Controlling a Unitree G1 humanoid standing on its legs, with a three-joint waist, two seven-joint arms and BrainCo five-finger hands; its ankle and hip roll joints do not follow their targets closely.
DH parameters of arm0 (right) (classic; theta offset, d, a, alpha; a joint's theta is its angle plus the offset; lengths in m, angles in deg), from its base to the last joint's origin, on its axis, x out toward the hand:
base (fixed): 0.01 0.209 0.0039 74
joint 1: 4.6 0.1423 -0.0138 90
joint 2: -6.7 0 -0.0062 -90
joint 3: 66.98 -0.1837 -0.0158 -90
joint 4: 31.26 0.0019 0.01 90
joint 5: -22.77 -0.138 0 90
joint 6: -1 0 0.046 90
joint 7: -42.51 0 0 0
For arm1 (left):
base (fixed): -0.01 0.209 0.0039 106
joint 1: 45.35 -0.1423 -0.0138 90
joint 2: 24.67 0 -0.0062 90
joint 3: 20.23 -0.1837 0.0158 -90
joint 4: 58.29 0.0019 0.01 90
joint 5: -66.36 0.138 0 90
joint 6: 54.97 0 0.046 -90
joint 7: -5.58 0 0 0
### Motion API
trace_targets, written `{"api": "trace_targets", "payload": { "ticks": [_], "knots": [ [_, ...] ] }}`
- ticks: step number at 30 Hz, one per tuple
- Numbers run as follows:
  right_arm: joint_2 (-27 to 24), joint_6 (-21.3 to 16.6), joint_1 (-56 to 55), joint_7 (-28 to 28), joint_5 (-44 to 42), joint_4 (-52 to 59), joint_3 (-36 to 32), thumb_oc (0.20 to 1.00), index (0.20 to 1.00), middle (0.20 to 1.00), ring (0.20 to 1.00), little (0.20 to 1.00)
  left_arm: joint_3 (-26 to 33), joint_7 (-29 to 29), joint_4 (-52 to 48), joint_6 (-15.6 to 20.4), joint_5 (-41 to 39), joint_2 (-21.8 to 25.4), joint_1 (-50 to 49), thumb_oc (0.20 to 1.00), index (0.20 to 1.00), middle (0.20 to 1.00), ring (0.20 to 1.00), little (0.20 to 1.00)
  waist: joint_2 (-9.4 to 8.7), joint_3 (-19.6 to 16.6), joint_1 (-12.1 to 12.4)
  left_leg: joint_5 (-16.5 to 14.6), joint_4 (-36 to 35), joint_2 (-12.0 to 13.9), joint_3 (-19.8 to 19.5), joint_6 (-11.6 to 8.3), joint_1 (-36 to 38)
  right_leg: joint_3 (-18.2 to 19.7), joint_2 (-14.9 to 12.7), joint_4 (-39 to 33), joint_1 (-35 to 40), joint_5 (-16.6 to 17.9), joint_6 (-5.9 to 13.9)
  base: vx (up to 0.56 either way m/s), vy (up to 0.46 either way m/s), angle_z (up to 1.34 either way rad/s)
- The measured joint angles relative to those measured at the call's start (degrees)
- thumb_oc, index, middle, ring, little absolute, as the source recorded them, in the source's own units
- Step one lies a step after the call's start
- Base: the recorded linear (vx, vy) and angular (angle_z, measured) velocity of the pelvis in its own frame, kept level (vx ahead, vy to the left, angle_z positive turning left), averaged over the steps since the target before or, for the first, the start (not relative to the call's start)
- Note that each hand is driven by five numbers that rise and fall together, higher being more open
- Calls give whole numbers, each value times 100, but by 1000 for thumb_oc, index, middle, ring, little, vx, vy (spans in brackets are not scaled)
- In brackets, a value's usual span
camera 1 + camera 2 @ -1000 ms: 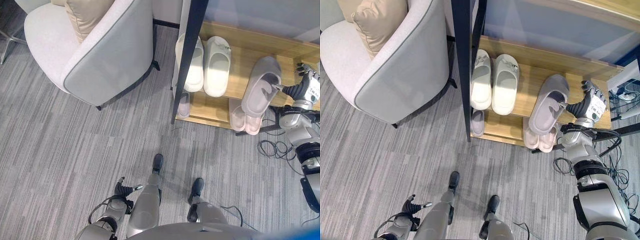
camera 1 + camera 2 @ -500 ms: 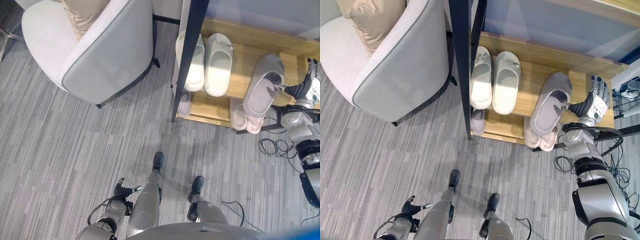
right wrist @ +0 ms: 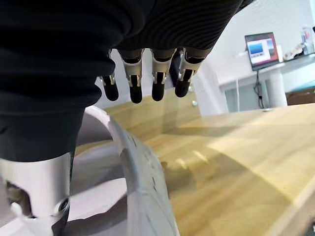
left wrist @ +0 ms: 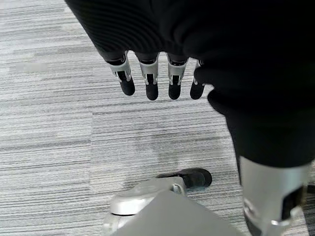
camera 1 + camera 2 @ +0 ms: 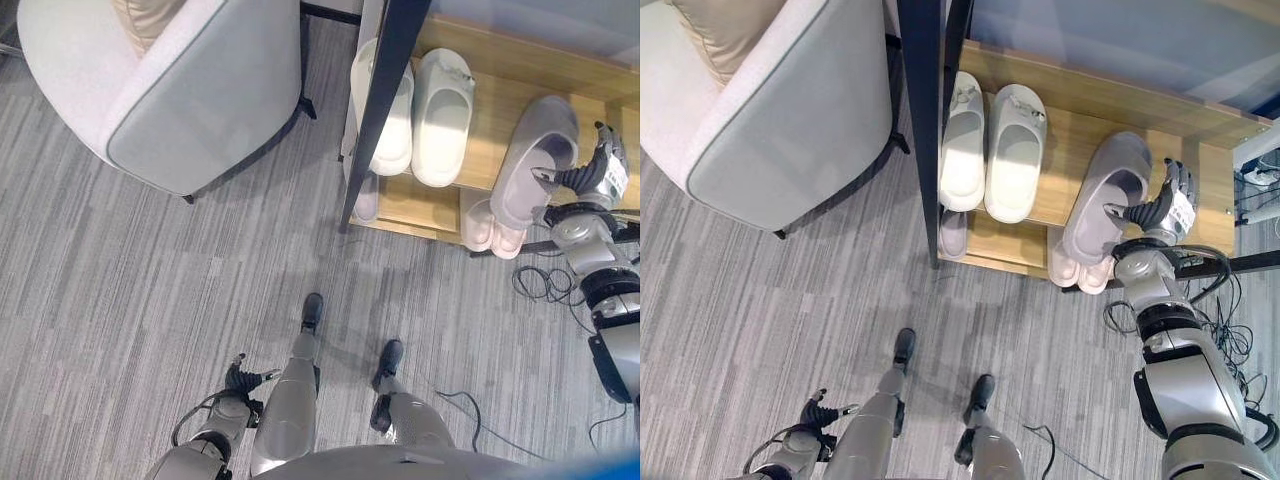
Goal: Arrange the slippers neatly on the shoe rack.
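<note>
Left eye view, floor: grey striped carpet point(image 5: 150, 290) runs under everything, its short pile in long pale and dark streaks.
Room: a pale grey upholstered armchair point(image 5: 190, 110) with dark piping and thin dark legs stands to the left of the rack, a beige cushion point(image 5: 140, 15) on its seat.
Rack: a light wooden shoe rack point(image 5: 1080, 150) with a black metal upright post point(image 5: 925, 120) at its left front corner; two plank shelves show, the upper one smooth and pale-grained.
Upper shelf, left end: a pair of cream moulded foam slippers point(image 5: 995, 150) lies side by side, heels at the front edge.
Upper shelf, right end: a grey moulded foam slipper point(image 5: 1105, 195) lies tilted, toe toward the back of the shelf, heel hanging past the front edge.
Lower shelf: a pair of pale pink slippers point(image 5: 1080, 270) pokes out at the front edge beneath the grey one; another pale slipper point(image 5: 952, 232) shows at the left end beside the post.
Right hand point(image 5: 1162, 205): thumb tucked inside the grey slipper's opening; the other fingers point(image 3: 133, 83) reach out nearly straight over the shelf beyond the rim.
Left hand point(image 5: 240, 380): low beside the body over the carpet, fingers point(image 4: 147, 83) hanging loosely, holding nothing.
</note>
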Motion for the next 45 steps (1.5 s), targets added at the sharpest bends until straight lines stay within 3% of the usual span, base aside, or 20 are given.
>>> {"api": "trace_targets", "payload": {
  "ticks": [12,14,15,16,28,33,36,39,42,45],
  "knots": [
    [6,4,474,10,-168,-412,51,1000,1000,1000,1000,1000,-4,1,2,-1,-6,-1,45,1000,1000,1000,1000,1000,72,97,9,-2,-1,-2,-1,-3,-19,-4,0,0,-15,-2,1,5,-1,0],
    [7,14,600,6,-156,-457,202,479,479,479,479,479,-7,2,1,1,-6,-11,60,1000,1000,1000,1000,1000,73,110,12,-2,0,-1,-1,-2,-19,-4,1,0,-17,-1,1,0,0,0],
    [7,13,605,8,-149,-467,235,256,256,256,256,256,-8,2,1,1,-7,-18,60,1000,1000,1000,1000,1000,72,111,25,-2,0,-1,-3,-2,-20,-6,0,0,-16,-1,1,0,0,0],
    [11,11,616,0,-102,-577,349,200,200,200,200,200,-8,3,1,0,-7,-35,62,1000,1000,1000,1000,1000,71,111,54,-2,0,-5,-5,-2,-20,-8,-2,0,-14,-1,1,0,0,0],
    [-21,446,997,-277,618,-984,424,200,200,200,200,200,-16,4,0,-7,-9,-52,158,1000,1000,1000,1000,1000,59,103,107,3,1,-2,-12,2,4,-10,3,2,11,1,-2,0,0,0],
    [-16,619,721,-445,873,-264,416,200,200,200,200,200,-5,6,0,-15,-10,-56,214,1000,1000,1000,1000,1000,58,101,0,4,1,0,-2,4,9,-2,1,2,10,2,-2,0,0,0],
    [-22,598,-61,-729,997,1565,-73,200,200,200,200,200,27,10,-20,-30,-9,-60,223,1000,1000,1000,1000,1000,56,100,-39,4,1,1,50,4,83,46,-10,3,52,2,-3,0,6,-6],
    [19,539,-602,-882,1198,2188,-170,200,200,200,200,200,32,8,-124,-31,-5,-72,199,1000,1000,1000,1000,1000,45,93,-59,-5,0,5,57,-4,276,44,-8,2,250,-10,0,16,-11,0],
    [702,300,-2117,-910,1252,2967,-749,200,200,200,200,200,261,11,-234,-107,5,-125,13,1000,1000,1000,1000,1000,-30,-12,-158,-106,-2,42,86,-84,475,92,14,1,427,-22,-3,43,-48,-7],
    [1128,108,-3082,-840,1174,3088,-678,200,200,200,200,200,273,10,-257,-107,19,-79,-165,1000,1000,1000,1000,1000,-56,-85,-262,-114,-3,45,95,-58,683,144,15,0,617,-34,-13,21,-14,-11]
  ]
}}
